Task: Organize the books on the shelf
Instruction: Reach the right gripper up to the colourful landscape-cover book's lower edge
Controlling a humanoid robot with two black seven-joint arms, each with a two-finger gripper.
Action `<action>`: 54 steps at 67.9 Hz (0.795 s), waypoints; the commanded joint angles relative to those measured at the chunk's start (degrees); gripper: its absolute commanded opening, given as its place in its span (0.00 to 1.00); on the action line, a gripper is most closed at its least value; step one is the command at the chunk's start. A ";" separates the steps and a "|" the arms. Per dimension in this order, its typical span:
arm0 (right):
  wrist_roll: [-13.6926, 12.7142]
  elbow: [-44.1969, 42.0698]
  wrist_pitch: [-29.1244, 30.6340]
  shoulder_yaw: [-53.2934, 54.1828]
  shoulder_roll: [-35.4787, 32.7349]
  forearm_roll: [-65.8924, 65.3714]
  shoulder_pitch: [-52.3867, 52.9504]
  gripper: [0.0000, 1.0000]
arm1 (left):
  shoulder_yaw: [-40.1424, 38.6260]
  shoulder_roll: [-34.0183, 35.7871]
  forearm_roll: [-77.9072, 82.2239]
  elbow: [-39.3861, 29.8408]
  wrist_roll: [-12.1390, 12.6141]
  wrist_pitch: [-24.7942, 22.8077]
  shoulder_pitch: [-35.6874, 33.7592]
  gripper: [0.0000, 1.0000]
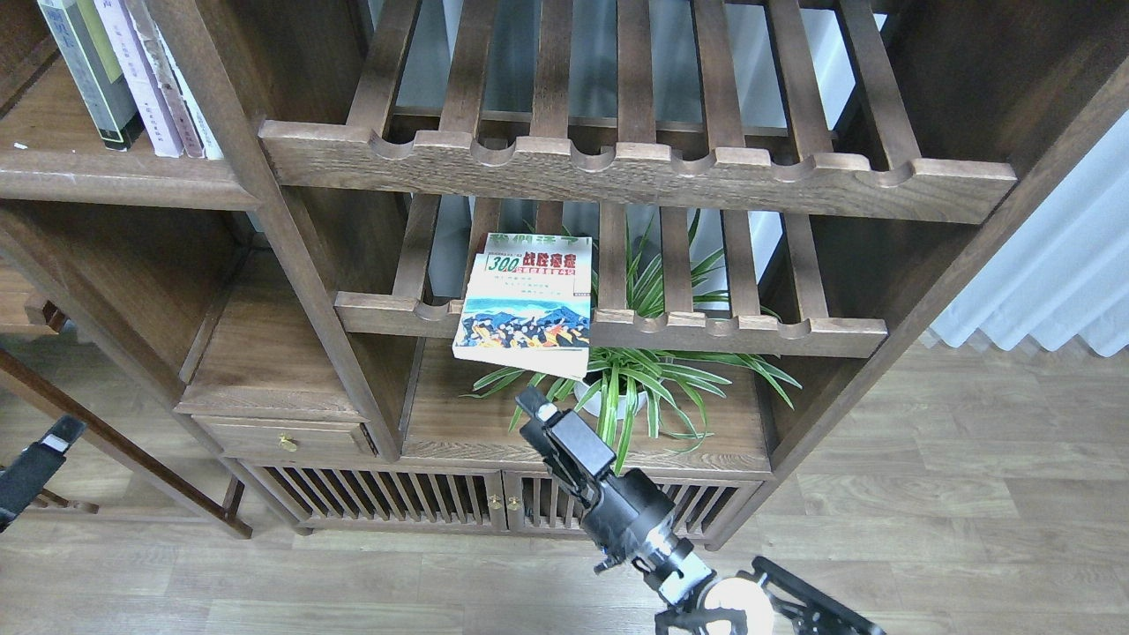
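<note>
The "300" book (527, 304) is seen lying flat on the lower slatted rack (732, 333), with its near edge hanging over the scalloped front rail and a second book (540, 241) showing beneath its far edge. The right gripper (534, 411) is raised from the bottom of the view on its black arm, and its tip is found just below and near the book's overhanging edge, slightly toward the book's right half, with a clear gap between them; nothing is held in it. Its fingers are viewed nearly end-on and dark, so it cannot be told whether they are spread or pressed together. A potted plant (631, 379) is placed on the solid board under the rack, just right of the gripper tip and partly behind it. The left gripper (35, 463) is seen only as a dark shape at the far-left edge, low in the view and well apart from the book; its state cannot be told. On the shelf (115, 172) at the upper left, a row of books (123, 75) is stood upright, leaning slightly. A brass-knobbed drawer (287, 438) is set below the left compartment, and slatted doors (414, 503) close the cabinet base.
</note>
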 commanded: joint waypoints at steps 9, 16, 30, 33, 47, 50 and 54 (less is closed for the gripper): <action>4.26 -0.05 -7.38 -2.80 0.00 0.35 4.34 1.00 | -0.05 0.00 0.00 0.42 0.00 0.00 -0.29 0.94; 5.22 -0.05 -10.19 -4.38 0.00 0.44 5.57 1.00 | -0.23 0.00 0.00 0.42 0.00 0.00 -0.38 0.94; 9.44 0.48 -15.03 -5.00 0.00 3.69 6.80 1.00 | -0.23 0.09 0.00 0.60 0.00 0.00 -0.38 0.94; 10.49 0.57 -15.47 -5.26 0.00 3.95 7.15 1.00 | -0.23 0.09 0.00 0.60 0.00 0.00 -0.38 0.94; 13.22 0.83 -16.70 -5.35 0.00 7.38 10.05 0.99 | -0.23 0.27 0.00 0.60 0.00 0.00 -1.17 0.94; 14.19 1.27 -18.02 -5.35 0.00 8.70 10.23 0.99 | -0.31 0.27 0.00 0.51 0.00 0.00 -1.17 0.94; 15.07 2.06 -19.42 -5.44 0.00 9.75 10.23 0.99 | -0.31 0.27 0.00 0.60 0.00 0.00 -1.26 0.94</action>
